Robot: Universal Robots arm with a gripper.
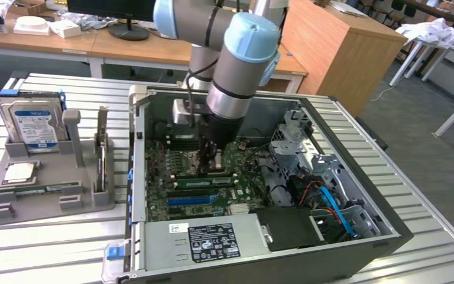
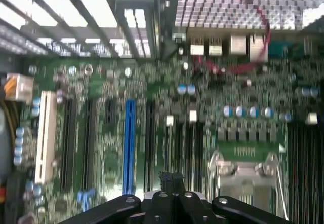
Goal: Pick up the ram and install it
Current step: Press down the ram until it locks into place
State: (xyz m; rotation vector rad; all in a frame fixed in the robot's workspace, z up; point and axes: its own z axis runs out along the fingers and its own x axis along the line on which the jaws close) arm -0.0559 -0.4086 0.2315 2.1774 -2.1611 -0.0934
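My gripper (image 1: pixel 210 167) hangs low inside the open computer case (image 1: pixel 385 228), its fingertips just above the motherboard (image 1: pixel 181 204) beside the processor socket (image 2: pixel 243 171). In the wrist view the gripper (image 2: pixel 171 177) is shut, fingertips pressed together with nothing visible between them, over the dark memory slots (image 2: pixel 188 148). In the exterior view a long thin green stick (image 1: pixel 203 176) stands in a slot right under the fingertips; contact cannot be told. Another thin green strip that looks like a ram (image 1: pixel 36 189) lies on the grey holder (image 1: pixel 45 207) at the exterior view's left.
The holder also carries a silver hard drive (image 1: pixel 33 127), a square processor chip (image 1: pixel 20 172) and an upright card (image 1: pixel 101 155). Inside the case are a power supply (image 1: pixel 203 239), drive cages (image 1: pixel 294 139) and blue and red cables (image 1: pixel 330 204). Wooden desks stand behind.
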